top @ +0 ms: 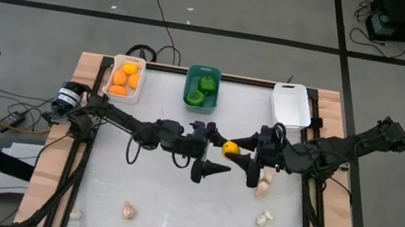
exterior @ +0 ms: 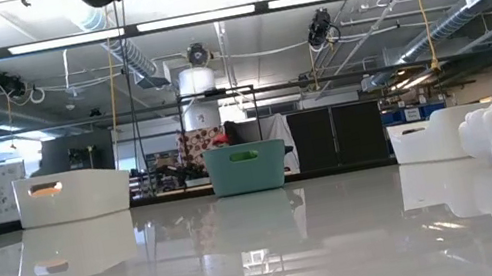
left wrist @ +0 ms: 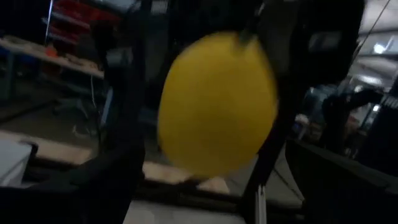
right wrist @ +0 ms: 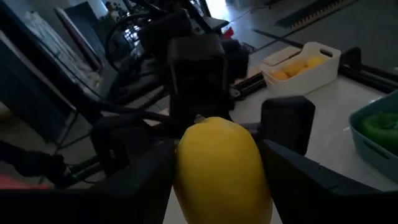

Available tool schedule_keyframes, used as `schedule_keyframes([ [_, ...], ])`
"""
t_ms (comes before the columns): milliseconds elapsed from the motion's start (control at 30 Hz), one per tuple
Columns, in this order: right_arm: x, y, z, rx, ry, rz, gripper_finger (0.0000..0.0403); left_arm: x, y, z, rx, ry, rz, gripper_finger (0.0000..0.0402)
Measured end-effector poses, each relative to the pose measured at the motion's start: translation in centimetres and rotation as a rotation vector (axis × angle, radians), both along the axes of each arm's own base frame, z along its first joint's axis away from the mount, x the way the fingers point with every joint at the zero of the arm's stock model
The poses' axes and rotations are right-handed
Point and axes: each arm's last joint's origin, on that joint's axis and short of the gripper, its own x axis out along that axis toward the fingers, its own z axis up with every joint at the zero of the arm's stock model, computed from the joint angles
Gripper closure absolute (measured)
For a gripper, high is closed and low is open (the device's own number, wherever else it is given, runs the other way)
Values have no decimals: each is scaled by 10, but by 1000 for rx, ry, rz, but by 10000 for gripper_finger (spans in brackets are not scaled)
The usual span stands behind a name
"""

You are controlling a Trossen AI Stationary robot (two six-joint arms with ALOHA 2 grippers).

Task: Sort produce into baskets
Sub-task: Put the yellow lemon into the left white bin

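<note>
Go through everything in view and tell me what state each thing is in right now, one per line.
Round yellow fruit: held above the table between the right tool's fingers.
Right tool: shut on the yellow fruit.
Left tool: open, beside the fruit.
White plastic basket on the left: holds orange fruits.
Teal-green plastic basket: holds green peppers.
White plastic basket on the right: empty.
Pale garlic-like bulbs: loose on the table.

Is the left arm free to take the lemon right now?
Probably yes. The left gripper stands open beside the yellow lemon, which the right gripper holds above the table middle, with nothing between them. The right jaws must let go only once the left ones grip it.
</note>
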Motion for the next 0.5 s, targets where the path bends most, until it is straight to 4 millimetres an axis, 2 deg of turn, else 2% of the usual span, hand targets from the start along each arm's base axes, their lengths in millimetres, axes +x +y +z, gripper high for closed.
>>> schedule_keyframes([
  [500, 5, -12, 5, 70, -59, -71, 160, 0, 5, 3, -34, -23, 94, 9],
])
